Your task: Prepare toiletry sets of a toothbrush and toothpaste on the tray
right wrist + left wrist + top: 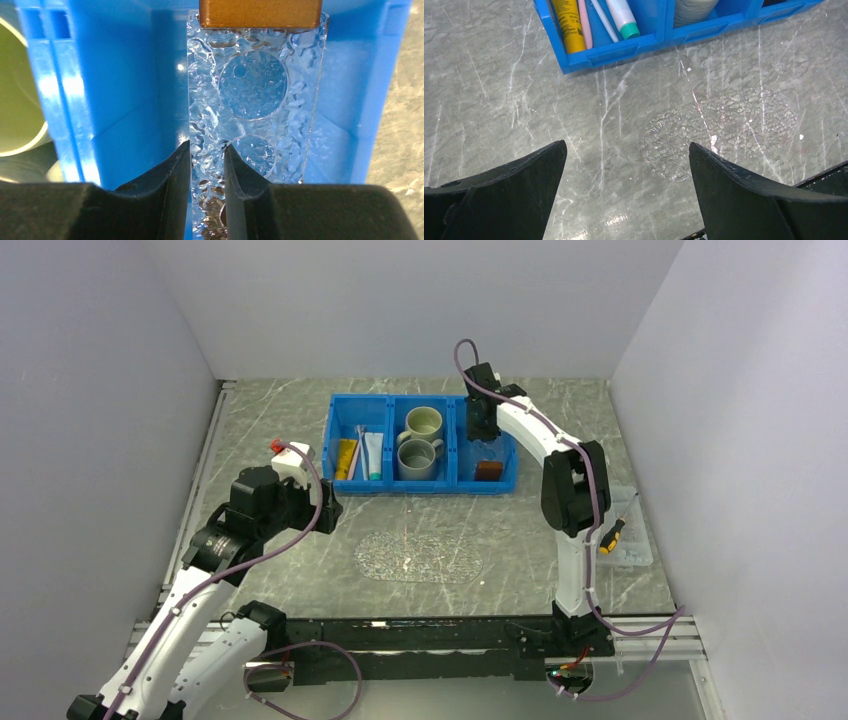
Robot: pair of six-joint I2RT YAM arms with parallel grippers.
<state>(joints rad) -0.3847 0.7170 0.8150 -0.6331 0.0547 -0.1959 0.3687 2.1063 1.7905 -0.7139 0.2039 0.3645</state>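
The clear glittery oval tray (pixel 420 555) (pixel 724 130) lies bare on the table in front of the blue bin (pixel 425 488). The bin's left compartment holds a yellow toothpaste tube (pixel 567 25), a pink toothbrush (pixel 584 25), a pale toothbrush (pixel 604 20) and a white toothpaste tube with a teal cap (pixel 624 17). My left gripper (pixel 626 145) (pixel 325 510) hangs open over bare table left of the tray, holding nothing. Down in the bin's right compartment, my right gripper (pixel 207 145) (pixel 482 430) is shut on the near left edge of a clear textured dish (pixel 255 90).
A brown block (pixel 260 14) (pixel 489 470) lies at the far end of the clear dish. Two mugs (pixel 423 422) (pixel 420 458) fill the bin's middle compartment. A small clear box (pixel 632 552) with a yellow-handled screwdriver (pixel 611 536) stands at the right, near the side wall.
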